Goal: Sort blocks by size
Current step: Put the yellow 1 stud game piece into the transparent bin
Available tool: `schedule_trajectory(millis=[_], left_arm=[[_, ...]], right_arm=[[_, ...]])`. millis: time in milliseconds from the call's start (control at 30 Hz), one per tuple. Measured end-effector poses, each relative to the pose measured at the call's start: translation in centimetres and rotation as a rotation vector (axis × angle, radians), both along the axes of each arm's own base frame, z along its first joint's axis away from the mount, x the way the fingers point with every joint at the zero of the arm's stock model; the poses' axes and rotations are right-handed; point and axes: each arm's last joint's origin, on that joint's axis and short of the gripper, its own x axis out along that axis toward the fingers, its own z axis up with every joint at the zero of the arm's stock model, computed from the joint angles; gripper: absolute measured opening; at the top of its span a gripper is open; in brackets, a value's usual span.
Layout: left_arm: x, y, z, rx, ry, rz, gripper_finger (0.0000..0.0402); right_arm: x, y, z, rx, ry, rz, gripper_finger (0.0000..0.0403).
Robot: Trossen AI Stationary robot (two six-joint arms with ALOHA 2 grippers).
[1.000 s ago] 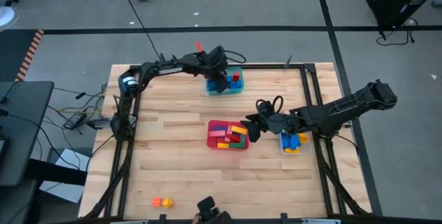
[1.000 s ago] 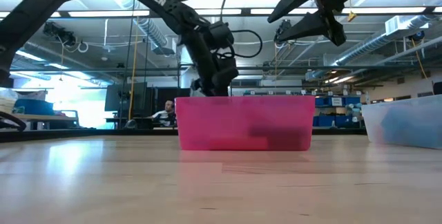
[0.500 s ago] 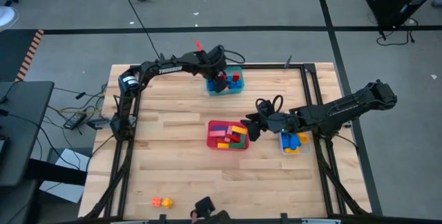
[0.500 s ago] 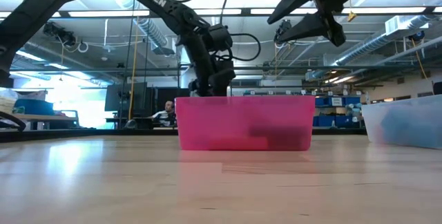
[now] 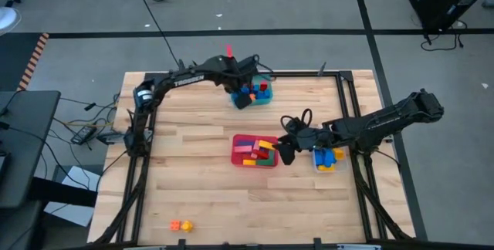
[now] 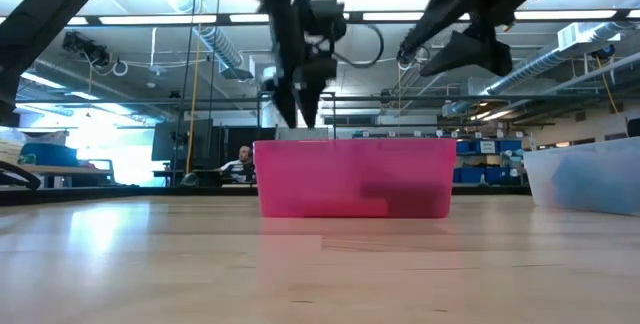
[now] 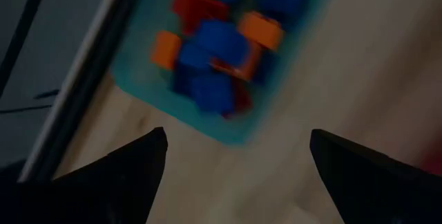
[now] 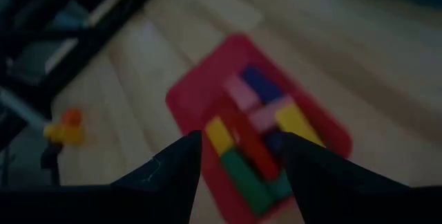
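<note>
From my screen, going left to right, I first see two little blocks [image 5: 181, 225], one orange and one yellow, alone near the front edge of the table [image 5: 193, 165]. They are too small for me to tell which way they point.

Next is my left gripper [image 7: 235, 156], up at the back of the table over the teal tub [image 5: 260, 98]. Its fingers are spread wide and nothing is in them. The wrist picture is blurry, but I can see blue, red and orange blocks [image 7: 221, 44] heaped in that tub. I cannot tell how each one lies.

In the middle sits the red tub [image 5: 238, 157]. It holds the long blocks [image 5: 261, 151], yellow, pink, red, green and blue. Most lie side by side, long ways across the tub. In the low view the tub's pink wall [image 6: 355, 176] hides all of them.

My right gripper [image 8: 238, 162] hangs just beside the red tub's right edge. Its fingers are partly apart and most likely hold a block.

Last is the clear tub [image 6: 585, 174], with blue and yellow blocks [image 5: 327, 158]. The right arm covers part of them.
</note>
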Motion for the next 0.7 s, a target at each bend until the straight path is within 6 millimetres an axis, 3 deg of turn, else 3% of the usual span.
schedule_trajectory(millis=[133,400,567,700], left_arm=[[-0.1,-4.0,2.2,-0.016,0.006,-0.03,0.0361],[-3.0,-12.4,5.7,0.061,0.114,0.072,0.0361],[-4.0,-18.0,6.1,0.03,0.084,0.115,0.0361],[-4.7,-23.2,5.3,-0.036,0.075,0.139,0.036]], right_arm=[[-0.4,1.1,-0.2,0.033,0.031,0.075,0.0213],[-1.7,5.0,-0.3,0.043,0.043,0.227,0.0213],[-2.9,7.6,-0.3,0.055,0.042,0.303,0.0213],[-3.8,9.1,-0.2,0.032,0.027,0.329,0.0213]])
